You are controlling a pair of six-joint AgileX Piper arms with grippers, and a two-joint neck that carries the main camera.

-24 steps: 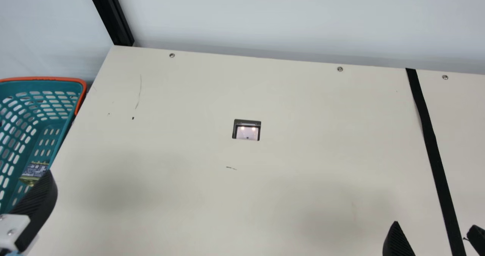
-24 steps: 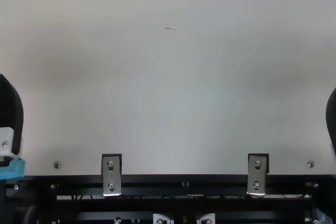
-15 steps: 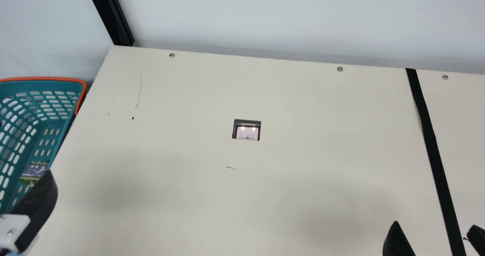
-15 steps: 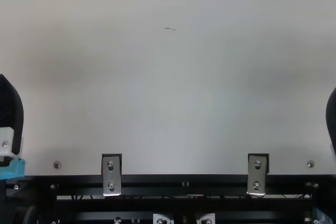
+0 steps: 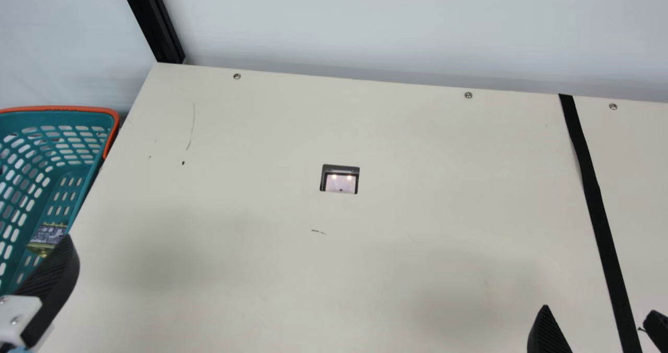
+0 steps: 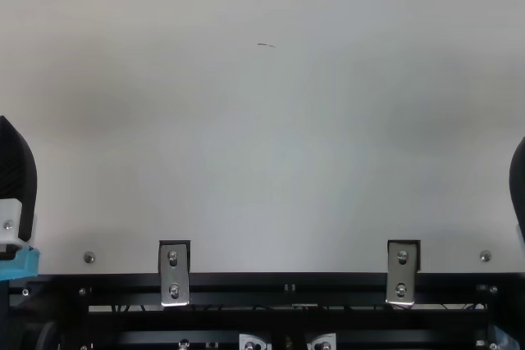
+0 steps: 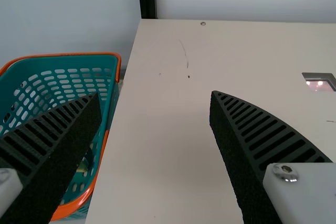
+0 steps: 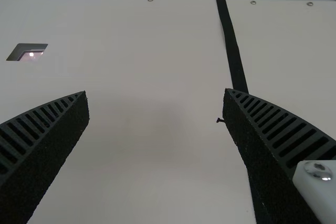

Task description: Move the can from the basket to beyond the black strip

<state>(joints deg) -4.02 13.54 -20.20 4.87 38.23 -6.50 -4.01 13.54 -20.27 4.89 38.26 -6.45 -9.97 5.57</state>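
Left edge of the frame: teal basket (image 5: pixel 78 109) with orange rim, right against the table's (image 5: pixel 261 133) slanting side edge. Can (image 5: pixel 49 235) is inside it, lower left; my finger covers part, so I can't tell its long axis or which way it points. Left gripper (image 5: pixel 52 274), lower left, jaws wide apart, gripping nothing. Open tabletop through the middle, around a small square cutout (image 5: pixel 340 179). Right gripper (image 5: pixel 599 310), lower right, also spread wide, empty. Black strip (image 5: pixel 592 196) runs down the right side, narrower table area beyond it.
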